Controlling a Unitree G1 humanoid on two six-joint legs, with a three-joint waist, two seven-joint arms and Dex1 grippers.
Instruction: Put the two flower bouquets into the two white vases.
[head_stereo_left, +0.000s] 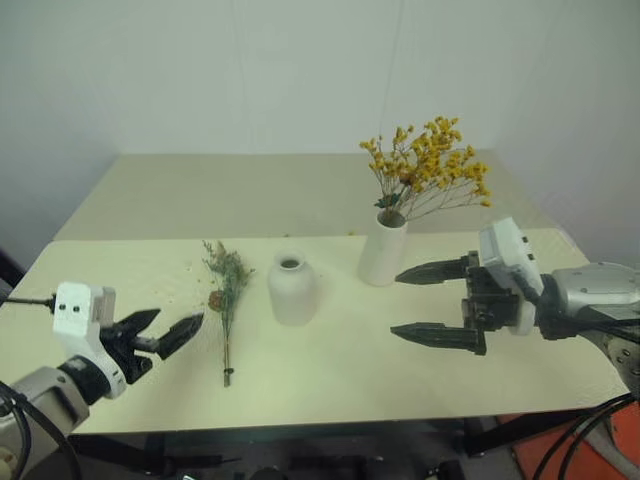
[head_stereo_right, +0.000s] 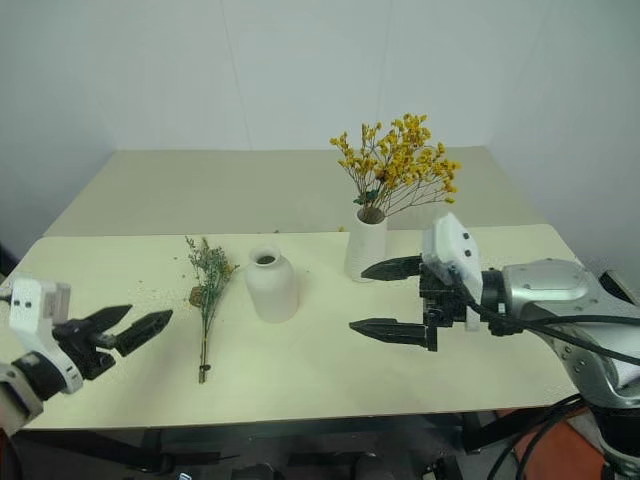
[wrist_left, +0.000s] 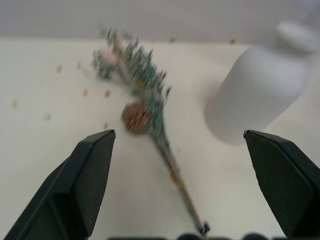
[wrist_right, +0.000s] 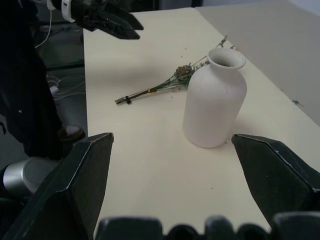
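**Inspector:** Stem end first. The grey-green sprig (head_stereo_left: 226, 300) lies flat on the worktop (head_stereo_left: 330, 370), long axis running from the near edge away toward the wall, cut end nearest, head with the pinecone farthest.

**Assistant:** Which hand is closer to it?

**Inspector:** The left hand (head_stereo_left: 166, 332), plainly. It hangs just beside the lower stem, on the sprig's left, black fingers spread apart and empty. In the left wrist view the sprig (wrist_left: 150, 130) sits between the two fingers, stem slanting across the line of approach.

**Assistant:** And the right hand?

**Inspector:** The right hand (head_stereo_left: 432, 305) is well apart from the sprig, fingers also spread, nothing held, pointing across toward the squat vase (head_stereo_left: 293, 288). That vase stands empty, just right of the sprig.

**Assistant:** Farther back?

**Inspector:** The tall vase (head_stereo_left: 383, 250) already carries the yellow bouquet (head_stereo_left: 428, 165), upright. In my judgement one bouquet remains, and the pickup falls to the left hand, closing across the stem.
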